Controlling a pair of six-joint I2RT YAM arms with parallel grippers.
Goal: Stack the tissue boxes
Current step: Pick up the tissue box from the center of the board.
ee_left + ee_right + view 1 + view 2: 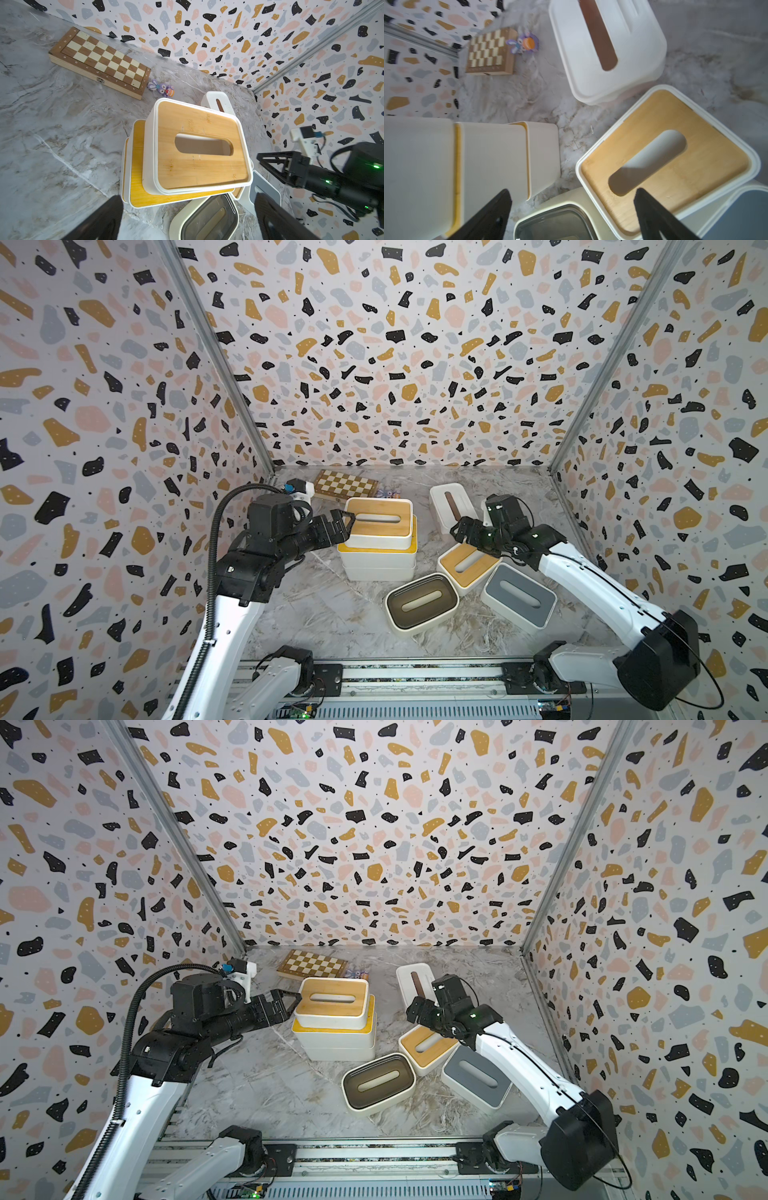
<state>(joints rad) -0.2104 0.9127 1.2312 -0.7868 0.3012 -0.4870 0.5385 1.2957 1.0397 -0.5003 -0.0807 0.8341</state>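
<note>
- Loose wood-lid box (465, 565) lies at 4 o'clock from the three-high stack (376, 556), crowded by the olive box (422, 605) and grey box (519, 597).
- Right gripper (460, 529) hovers over it, jaws apart — best to straddle its narrow width, then lift straight up.
- Left gripper (347, 524), also spread, stands at the stack's 9 o'clock.

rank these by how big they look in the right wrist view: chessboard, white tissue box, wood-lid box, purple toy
1. wood-lid box
2. white tissue box
3. chessboard
4. purple toy
The chessboard lies far back, so its true size is unsure.
</note>
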